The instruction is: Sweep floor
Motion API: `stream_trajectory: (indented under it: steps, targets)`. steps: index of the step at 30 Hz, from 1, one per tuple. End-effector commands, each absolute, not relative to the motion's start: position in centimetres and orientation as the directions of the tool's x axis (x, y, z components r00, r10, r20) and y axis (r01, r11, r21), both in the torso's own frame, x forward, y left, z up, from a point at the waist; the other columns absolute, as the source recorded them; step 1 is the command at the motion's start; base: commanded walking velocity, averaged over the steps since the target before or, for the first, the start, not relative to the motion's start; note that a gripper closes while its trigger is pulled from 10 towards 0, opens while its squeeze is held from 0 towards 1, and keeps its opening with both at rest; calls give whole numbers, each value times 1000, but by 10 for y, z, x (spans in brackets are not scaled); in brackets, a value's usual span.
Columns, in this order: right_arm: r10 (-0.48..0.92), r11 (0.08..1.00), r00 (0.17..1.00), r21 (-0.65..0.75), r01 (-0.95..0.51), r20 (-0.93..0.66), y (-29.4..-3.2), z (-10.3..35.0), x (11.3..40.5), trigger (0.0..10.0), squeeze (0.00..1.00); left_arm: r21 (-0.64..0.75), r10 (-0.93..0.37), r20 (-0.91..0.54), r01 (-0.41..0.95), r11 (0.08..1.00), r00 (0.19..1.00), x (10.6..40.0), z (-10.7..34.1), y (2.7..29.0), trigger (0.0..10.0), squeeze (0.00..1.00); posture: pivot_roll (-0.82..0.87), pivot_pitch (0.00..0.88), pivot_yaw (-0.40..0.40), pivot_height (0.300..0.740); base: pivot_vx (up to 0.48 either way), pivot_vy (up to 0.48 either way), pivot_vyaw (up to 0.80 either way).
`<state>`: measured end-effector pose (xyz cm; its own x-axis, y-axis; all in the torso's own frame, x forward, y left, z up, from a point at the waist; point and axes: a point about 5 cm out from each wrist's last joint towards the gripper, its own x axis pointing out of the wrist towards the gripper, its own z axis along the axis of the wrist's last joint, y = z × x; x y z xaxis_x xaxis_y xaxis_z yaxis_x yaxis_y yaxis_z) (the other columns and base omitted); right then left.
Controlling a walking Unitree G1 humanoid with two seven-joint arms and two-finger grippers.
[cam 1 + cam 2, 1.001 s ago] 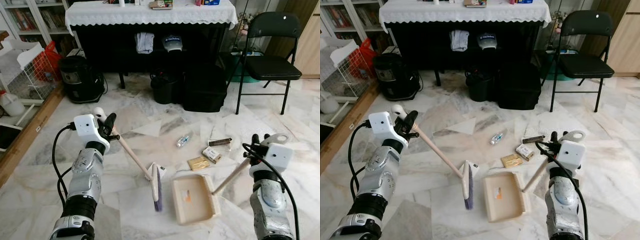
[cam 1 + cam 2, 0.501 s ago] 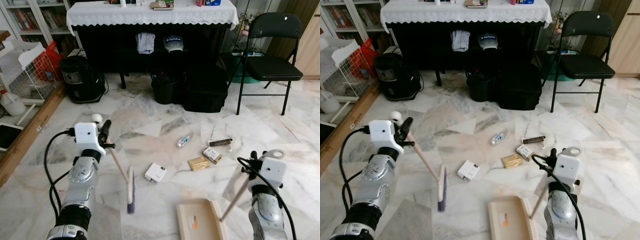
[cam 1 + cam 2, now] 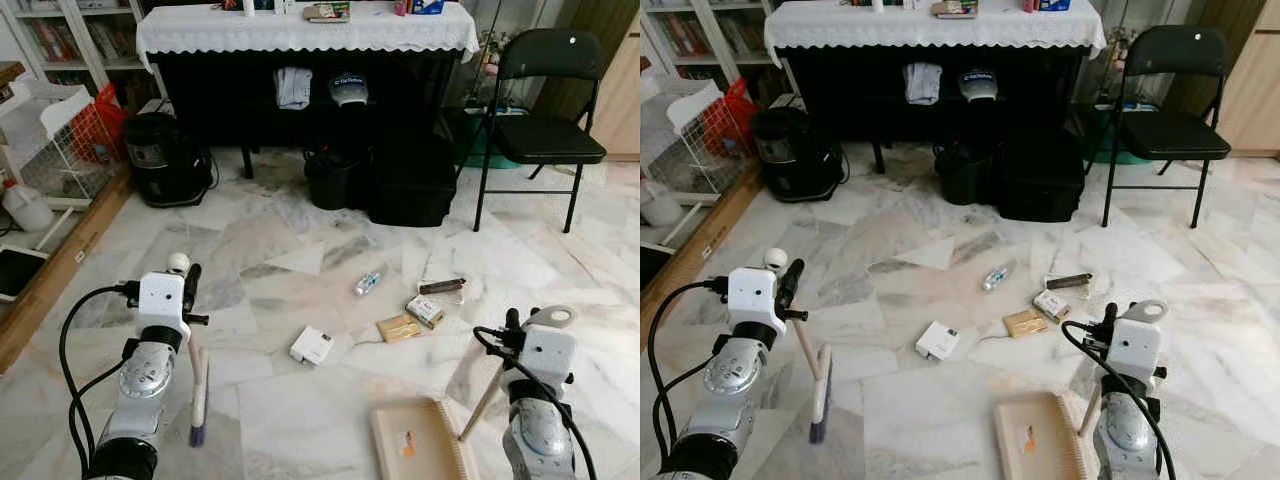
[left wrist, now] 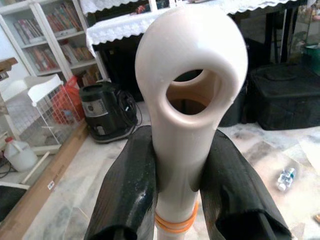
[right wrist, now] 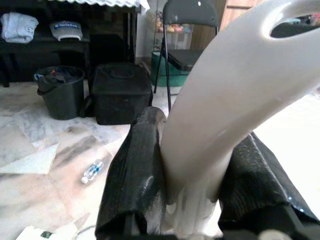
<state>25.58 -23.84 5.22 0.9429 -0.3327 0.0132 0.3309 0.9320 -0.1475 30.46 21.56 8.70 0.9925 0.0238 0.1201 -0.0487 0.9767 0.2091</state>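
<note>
My left gripper [image 3: 188,292] is shut on the cream broom handle [image 4: 190,100] near its looped top. The broom head [image 3: 199,402] with purple bristles rests on the marble floor close to my left side. My right gripper [image 3: 515,325] is shut on the cream dustpan handle [image 5: 225,110]. The cream dustpan [image 3: 420,445] lies on the floor at the bottom right. Litter lies between them and beyond: a white box [image 3: 312,346], a gold packet [image 3: 397,327], a small carton [image 3: 424,311], a dark wrapper [image 3: 441,286] and a plastic bottle [image 3: 367,282].
A black piano with a white lace cover [image 3: 300,30] stands at the back, with a bucket [image 3: 333,178] and black bag [image 3: 410,185] under it. A black folding chair [image 3: 545,120] is at the right. A black appliance [image 3: 163,158], a wire rack [image 3: 50,150] and a white jug [image 3: 24,208] stand left.
The broom swung left and back toward my left side, away from the litter. The dustpan slid nearer to me on the right. The white box, earlier hidden behind the broom, lies uncovered.
</note>
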Motion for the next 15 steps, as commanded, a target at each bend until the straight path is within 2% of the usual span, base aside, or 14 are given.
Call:
stream_trajectory:
  steps: [1, 15]
  targets:
    - [-322, 933, 943, -140, 332, 90, -238, 67, 263, 10000, 0, 221, -2, 128, -27, 975, 992, 302, 87, 217, 10000, 0, -147, 27, -2, 740, 0, 0, 0]
    - [-319, 934, 943, -137, 330, 98, -236, 68, 266, 10000, 0, 192, -35, 121, 12, 981, 992, 301, 85, 210, 10000, 0, -140, 25, -2, 740, 0, 0, 0]
